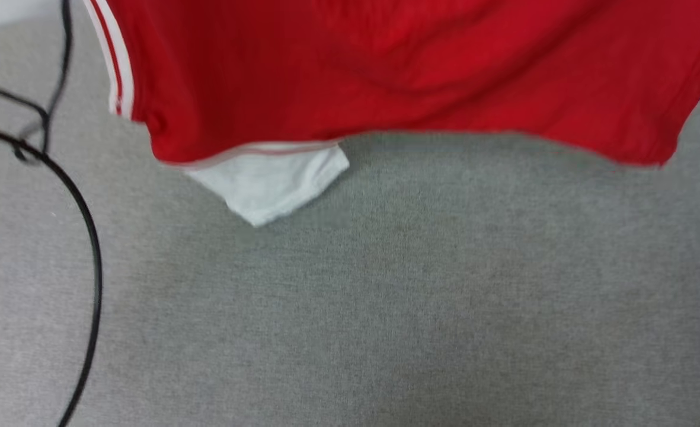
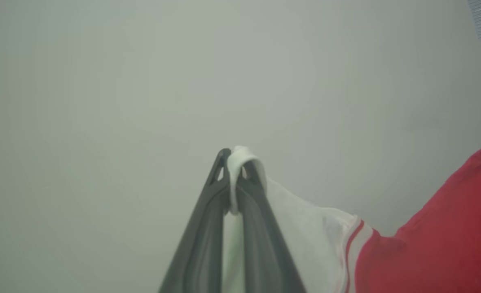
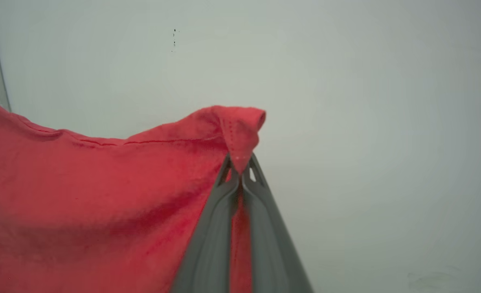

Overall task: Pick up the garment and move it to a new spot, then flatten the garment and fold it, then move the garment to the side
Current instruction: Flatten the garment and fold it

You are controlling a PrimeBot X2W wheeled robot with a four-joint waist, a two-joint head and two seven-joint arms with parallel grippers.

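- The red jersey-style T-shirt with white short sleeves and red-white striped trim (image 1: 385,77) hangs in the air, stretched between the two arms. Its lower edge sags above the grey woven cloth surface (image 1: 415,308).
- One white sleeve (image 1: 267,184) droops below the red hemline, over the left half of the surface. Cannot tell whether its tip touches down.
- The left gripper (image 2: 237,160) has its jaws closed on a fold of white sleeve fabric, which loops over one fingertip.
- The right gripper (image 3: 240,167) has its jaws closed on a stitched red corner of the shirt. A small nub of cloth pokes out past the tips.
- A thin black cable (image 1: 92,237) curves along the left edge of the surface, apart from the shirt.
- Progress, as judged: the pick-up is done and the shirt appears to be mid-carry toward its new spot.
- Left to do: lay it down, flatten it, fold it, move it aside. None of these is begun.
- Chest lettering is not visible from here. The dangling sleeve will likely need spreading once the shirt is down.
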